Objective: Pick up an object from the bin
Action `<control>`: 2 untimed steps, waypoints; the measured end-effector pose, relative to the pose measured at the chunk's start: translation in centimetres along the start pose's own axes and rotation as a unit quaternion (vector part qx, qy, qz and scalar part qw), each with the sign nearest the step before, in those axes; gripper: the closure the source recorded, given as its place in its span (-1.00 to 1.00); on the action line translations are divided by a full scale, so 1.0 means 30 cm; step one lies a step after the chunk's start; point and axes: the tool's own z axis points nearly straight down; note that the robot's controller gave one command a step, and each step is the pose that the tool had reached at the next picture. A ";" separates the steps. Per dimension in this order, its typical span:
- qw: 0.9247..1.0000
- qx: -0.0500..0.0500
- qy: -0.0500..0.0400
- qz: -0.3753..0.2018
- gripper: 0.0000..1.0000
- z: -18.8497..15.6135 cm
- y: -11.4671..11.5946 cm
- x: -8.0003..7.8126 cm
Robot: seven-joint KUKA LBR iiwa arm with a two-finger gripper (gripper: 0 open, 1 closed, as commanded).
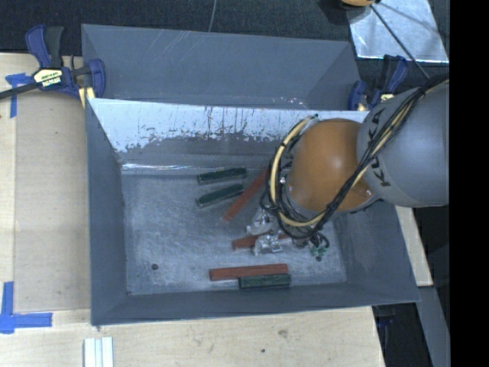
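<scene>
We see the gripper (265,234) at a short red-brown flat bar (244,244) in the grey metal bin (107,228); its spread we cannot tell.

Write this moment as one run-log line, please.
place: grey metal bin | gripper: low over short red-brown flat bar, mid-bin | nearby: long red-brown bar, dark green bar | lift: not yet

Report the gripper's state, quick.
Gripper: open or closed cannot be told. It sits low in the bin's right middle, at the right end of a short reddish-brown bar; no hold on it is visible.
</scene>
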 end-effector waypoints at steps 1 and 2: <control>1.000 0.000 0.000 0.000 1.00 0.000 0.000 0.000; 1.000 0.000 -0.003 0.025 1.00 -0.623 -0.001 0.010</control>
